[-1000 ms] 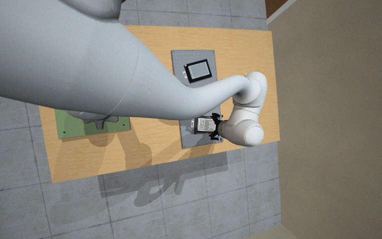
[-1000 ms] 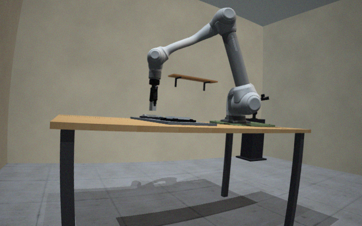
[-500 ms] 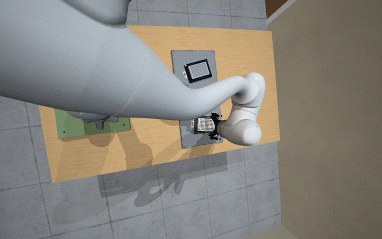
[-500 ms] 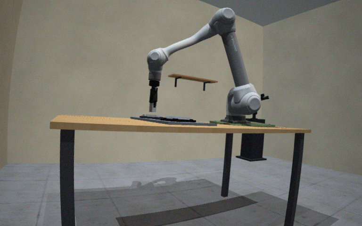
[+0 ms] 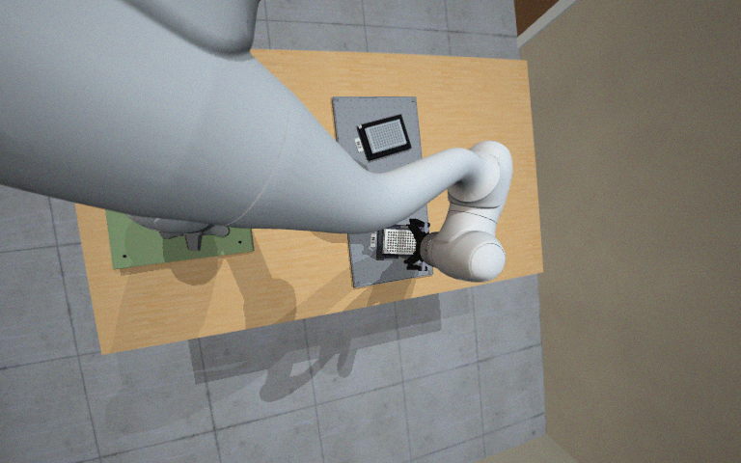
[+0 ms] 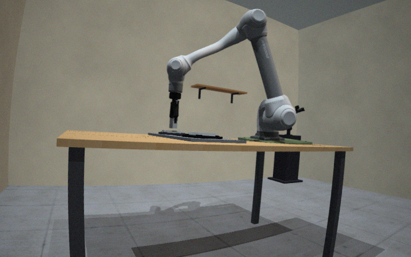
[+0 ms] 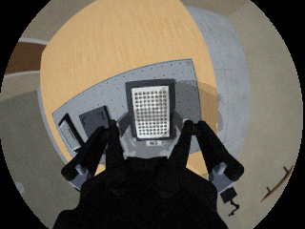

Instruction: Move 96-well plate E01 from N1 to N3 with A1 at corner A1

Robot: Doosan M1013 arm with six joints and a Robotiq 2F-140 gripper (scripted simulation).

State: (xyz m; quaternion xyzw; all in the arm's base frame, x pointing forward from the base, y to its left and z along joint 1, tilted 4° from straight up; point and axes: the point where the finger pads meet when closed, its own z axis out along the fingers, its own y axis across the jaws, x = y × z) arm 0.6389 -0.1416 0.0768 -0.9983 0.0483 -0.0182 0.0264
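Note:
A 96-well plate (image 5: 396,241) sits in a black nest at the near end of the grey deck; its labels are too small to read. It also shows in the wrist view (image 7: 152,111), with a white label (image 7: 152,144) at its short end. My gripper (image 5: 408,244) hangs open a little above this plate, fingers either side of it and touching nothing. In the side view the gripper (image 6: 173,123) is just above the deck. A second 96-well plate (image 5: 384,136) sits in a nest at the deck's far end. An empty dark nest (image 7: 95,121) lies between them, hidden by my arm in the overhead view.
My arm's green base plate (image 5: 179,245) is at the table's left. The table edge (image 5: 540,218) runs close behind my wrist. A wall shelf (image 6: 218,89) hangs behind the arm.

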